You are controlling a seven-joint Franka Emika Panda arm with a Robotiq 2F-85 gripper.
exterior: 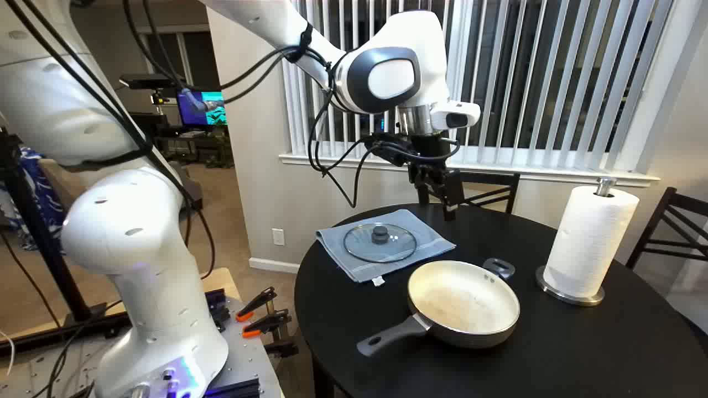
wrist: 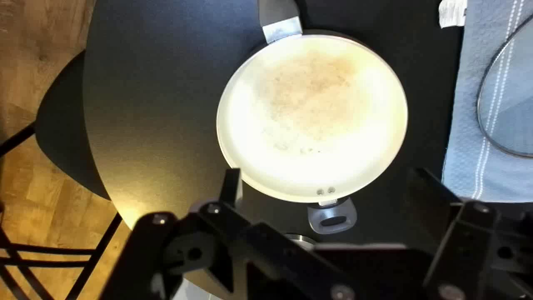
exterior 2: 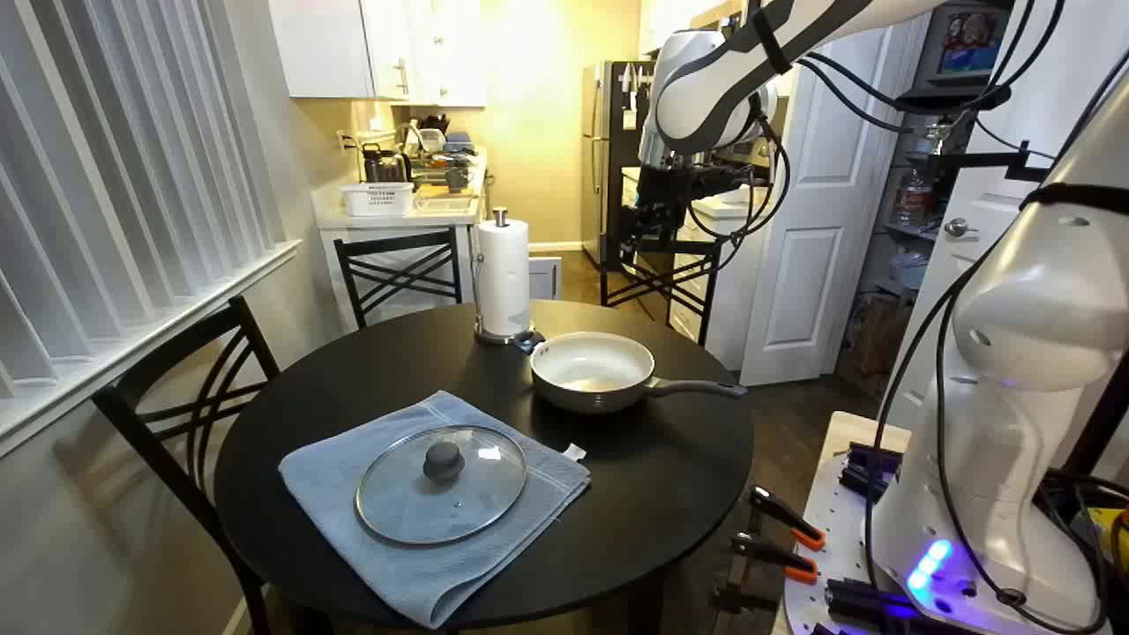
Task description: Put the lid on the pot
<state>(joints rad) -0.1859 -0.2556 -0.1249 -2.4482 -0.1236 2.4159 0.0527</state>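
Observation:
The round glass lid (exterior: 380, 250) lies flat on a folded blue-grey cloth, its dark knob upward. It also shows in an exterior view (exterior 2: 414, 507), and part of it is at the right edge of the wrist view (wrist: 510, 112). The shallow pan (exterior: 462, 296) stands uncovered on the table, cream inside, with a long dark handle. It also shows in an exterior view (exterior 2: 593, 366) and the wrist view (wrist: 312, 108). My gripper (wrist: 329, 177) is open and empty, high above the table and apart from lid and pan. It shows in both exterior views (exterior: 449, 204) (exterior 2: 622, 247).
The folded cloth (exterior: 337, 243) lies beside the pan on the round black table (exterior: 581, 354). A white paper-towel roll (exterior: 589, 243) on a metal stand is upright near the pan's small helper handle (wrist: 332, 218). Dark chairs (exterior 2: 198, 406) surround the table. Window blinds (exterior: 525, 77) are behind.

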